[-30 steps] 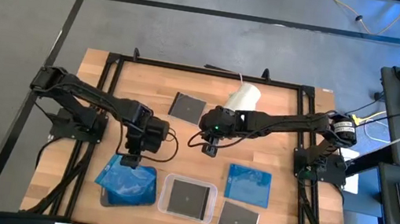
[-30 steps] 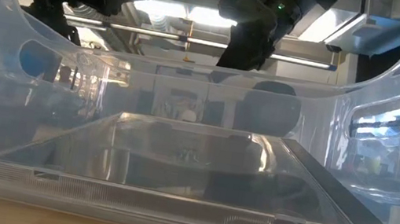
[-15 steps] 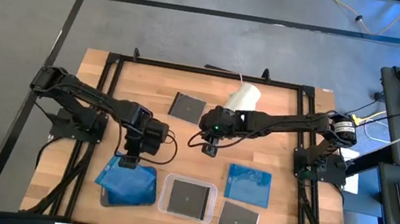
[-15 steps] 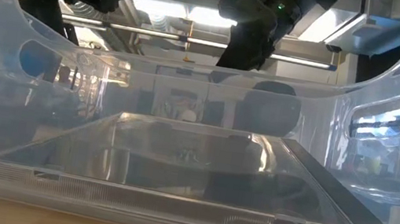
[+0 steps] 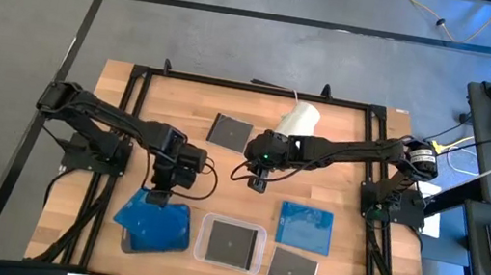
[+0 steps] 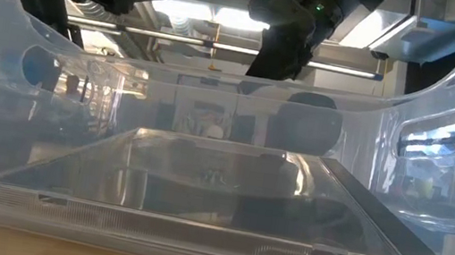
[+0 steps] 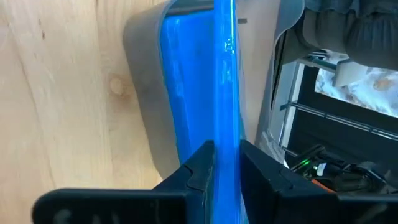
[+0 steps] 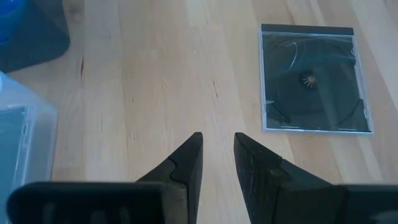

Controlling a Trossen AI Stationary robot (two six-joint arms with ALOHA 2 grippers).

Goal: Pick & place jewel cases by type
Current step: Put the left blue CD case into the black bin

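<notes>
My left gripper [image 5: 159,194] is shut on a translucent blue jewel case [image 7: 225,74] above the dark grey tray [image 5: 127,241] at the near left. The tray [image 7: 142,93] shows blue inside. My right gripper [image 5: 256,181] hovers over bare wood at the table's middle, its fingers [image 8: 217,149] a narrow gap apart and empty. A dark jewel case [image 5: 228,131] lies flat beyond it and also shows in the right wrist view [image 8: 314,78]. Another dark case [image 5: 231,243] lies in the clear tray [image 5: 207,222]. A blue case [image 5: 304,226] and a dark case [image 5: 292,272] lie flat at the near right. My left gripper pinches the blue case between its two fingers [image 7: 200,167], one on each flat face, at the edge nearest the gripper [image 7: 225,134]. The fingers slant down from above. The case shows edge-on and reaches away from them over the dark grey tray; whether its far end touches the tray I cannot tell.
A white cylinder [image 5: 299,120] lies at the far middle. The clear tray's walls [image 6: 231,101] fill the low view, with both arms above them. A black frame [image 5: 253,88] runs around the table. Bare wood lies between the trays and the far dark case.
My left gripper has shifted a little toward the table's left edge with the blue case, which stays over the dark tray.
</notes>
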